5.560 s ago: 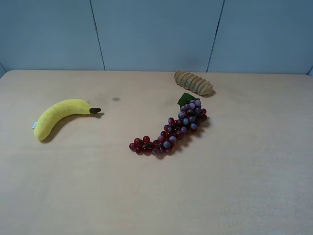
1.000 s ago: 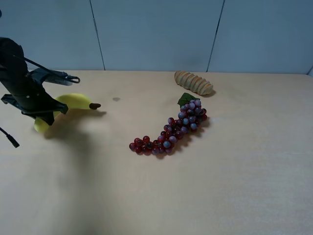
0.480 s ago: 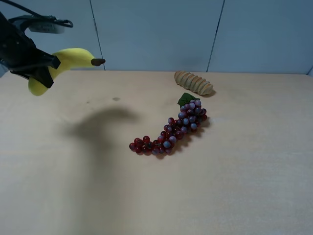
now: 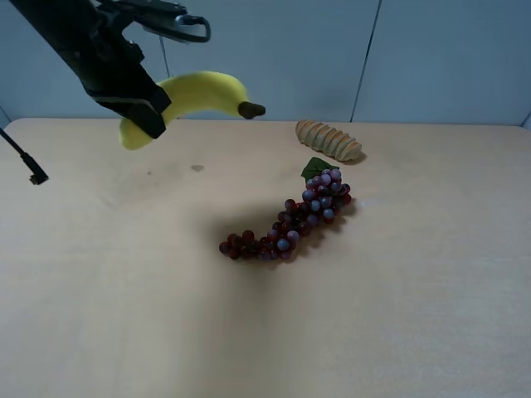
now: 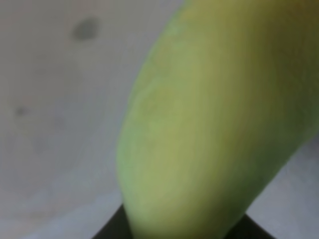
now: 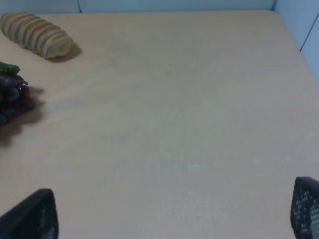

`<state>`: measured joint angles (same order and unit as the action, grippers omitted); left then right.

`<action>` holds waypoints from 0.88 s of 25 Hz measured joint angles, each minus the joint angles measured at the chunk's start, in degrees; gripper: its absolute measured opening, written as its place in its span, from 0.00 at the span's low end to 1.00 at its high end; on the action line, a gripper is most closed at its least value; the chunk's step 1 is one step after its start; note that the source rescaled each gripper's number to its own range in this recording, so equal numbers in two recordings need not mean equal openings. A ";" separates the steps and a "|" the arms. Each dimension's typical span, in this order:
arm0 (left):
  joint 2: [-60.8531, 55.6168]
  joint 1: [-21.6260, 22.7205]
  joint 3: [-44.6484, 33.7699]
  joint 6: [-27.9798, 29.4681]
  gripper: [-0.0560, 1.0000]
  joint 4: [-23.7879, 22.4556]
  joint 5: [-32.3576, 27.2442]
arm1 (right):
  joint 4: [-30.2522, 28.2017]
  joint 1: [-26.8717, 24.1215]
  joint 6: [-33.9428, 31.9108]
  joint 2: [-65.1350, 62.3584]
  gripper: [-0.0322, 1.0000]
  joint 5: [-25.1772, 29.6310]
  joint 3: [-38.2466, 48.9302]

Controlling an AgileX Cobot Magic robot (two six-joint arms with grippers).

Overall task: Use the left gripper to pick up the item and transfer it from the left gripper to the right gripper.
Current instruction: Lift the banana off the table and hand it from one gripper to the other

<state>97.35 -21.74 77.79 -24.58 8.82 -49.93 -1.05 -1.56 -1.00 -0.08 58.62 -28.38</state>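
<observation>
A pale wooden table (image 4: 398, 315) is being backed by a grey-blue panelled wall (image 4: 274, 58). Grapes (image 4: 290, 222) are lying near the table's middle, and a roll (image 4: 328, 139) is lying behind them, nearer the wall. The banana (image 4: 203, 89) is being held in the air over the table's far left part, clamped near its blunt end by the left gripper (image 4: 139, 106), stem pointing right. A cable (image 4: 23, 157) is dangling beside the arm. The right gripper (image 6: 169, 211) is being held over the table's right side, fingers spread wide apart. Compared with half a second ago, the banana is being carried further right, and its shadow is now being cast at the grapes' left end.
</observation>
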 joint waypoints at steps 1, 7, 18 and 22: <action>0.00 -1.35 0.00 -1.02 0.05 0.00 0.01 | 0.00 0.00 0.00 0.00 1.00 0.00 0.00; 0.06 -9.36 0.00 -6.53 0.05 0.00 0.57 | 0.00 0.00 0.00 0.00 1.00 0.00 0.00; 2.01 -18.95 0.06 -15.62 0.05 -0.01 2.24 | -0.05 0.00 -0.20 0.00 1.00 0.00 0.00; 2.01 -20.97 0.06 -16.60 0.05 -0.01 2.25 | -0.19 0.00 -0.58 0.00 1.00 0.00 0.00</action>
<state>99.36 -42.71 77.85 -41.18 8.80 -47.68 -1.24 -1.56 -1.58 -0.08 58.62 -28.38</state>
